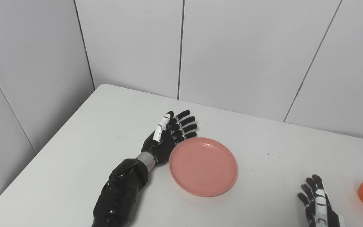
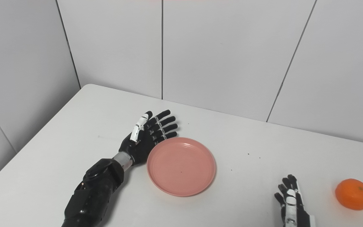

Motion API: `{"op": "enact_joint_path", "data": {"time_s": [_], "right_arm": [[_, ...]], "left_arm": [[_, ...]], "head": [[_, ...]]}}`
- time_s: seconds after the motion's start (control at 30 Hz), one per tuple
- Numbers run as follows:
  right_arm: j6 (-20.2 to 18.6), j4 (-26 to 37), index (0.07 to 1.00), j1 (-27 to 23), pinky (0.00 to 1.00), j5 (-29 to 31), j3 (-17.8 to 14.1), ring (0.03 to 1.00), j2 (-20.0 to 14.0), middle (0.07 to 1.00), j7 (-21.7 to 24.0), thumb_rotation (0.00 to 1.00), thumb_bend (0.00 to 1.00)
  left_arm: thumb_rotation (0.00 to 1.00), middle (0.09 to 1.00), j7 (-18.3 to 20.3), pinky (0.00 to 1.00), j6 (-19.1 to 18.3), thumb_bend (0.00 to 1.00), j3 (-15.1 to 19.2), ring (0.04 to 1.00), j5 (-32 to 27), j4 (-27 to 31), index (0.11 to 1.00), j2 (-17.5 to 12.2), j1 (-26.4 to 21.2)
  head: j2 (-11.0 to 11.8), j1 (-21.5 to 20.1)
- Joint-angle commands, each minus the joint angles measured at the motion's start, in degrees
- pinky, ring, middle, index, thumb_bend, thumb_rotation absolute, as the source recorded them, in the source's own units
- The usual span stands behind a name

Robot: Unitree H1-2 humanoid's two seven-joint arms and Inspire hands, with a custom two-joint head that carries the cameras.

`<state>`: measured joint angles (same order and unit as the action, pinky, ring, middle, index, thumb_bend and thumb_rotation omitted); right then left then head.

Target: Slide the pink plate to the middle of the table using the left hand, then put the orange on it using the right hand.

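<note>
Table [image 2: 74,132] filled the scene, white and rounded at its far-left corner, pale wall panels [image 2: 225,53] standing behind it. On it, the pink plate [image 2: 181,166] lay flat a little left of centre, nothing on it. And there was the left hand [image 2: 148,137], set on edge right against the plate's left rim, palm turned toward the plate, fingers [image 2: 165,124] stretched out straight and apart, holding nothing. Over on the right, the orange [image 2: 354,194] sat alone near the table's right side, well apart from the plate. Down at the bottom edge, the right hand [image 2: 290,203] was only partly in view, fingers pointing up and spread, empty, near the orange but clear of it, with bare table between them.
</note>
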<state>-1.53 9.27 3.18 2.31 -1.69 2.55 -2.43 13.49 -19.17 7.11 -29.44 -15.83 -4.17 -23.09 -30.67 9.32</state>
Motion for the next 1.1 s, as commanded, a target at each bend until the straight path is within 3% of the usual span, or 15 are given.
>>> {"op": "enact_joint_path", "data": {"time_s": [0.0, 0.4, 0.73, 1.07], "right_arm": [[1.3, 0.9, 0.933, -0.7, 0.90, -0.3, 0.1, 0.921, 0.4, 0.930, -0.2, 1.00, 0.20], [1.7, 0.6, 0.922, -1.0, 0.87, -0.7, 0.3, 0.903, 1.2, 0.917, -1.1, 1.00, 0.20], [-0.9, 2.3, 0.934, -0.5, 0.88, 0.2, 0.5, 0.912, 1.8, 0.930, -0.8, 1.00, 0.22], [-2.6, 3.7, 0.936, -0.4, 0.87, 0.1, 1.0, 0.915, 2.2, 0.936, -1.0, 1.00, 0.20]], "left_arm": [[1.00, 0.833, -1.6, 0.81, -1.7, 0.35, -1.0, 0.823, 2.3, -1.5, 0.825, 1.0, 3.1], [1.00, 0.832, -3.6, 0.81, -2.8, 0.35, -2.6, 0.822, 4.3, 1.9, 0.825, 5.1, 4.6], [1.00, 0.832, -6.1, 0.81, -3.2, 0.36, -5.4, 0.821, 6.8, 6.3, 0.824, 9.1, 6.5], [1.00, 0.856, -6.3, 0.83, -3.4, 0.36, -7.5, 0.846, 8.4, 9.8, 0.843, 10.4, 9.1]], "head": [[-0.1, 0.0], [-1.1, -1.4], [-2.0, -3.1], [-3.0, -4.9]]}}
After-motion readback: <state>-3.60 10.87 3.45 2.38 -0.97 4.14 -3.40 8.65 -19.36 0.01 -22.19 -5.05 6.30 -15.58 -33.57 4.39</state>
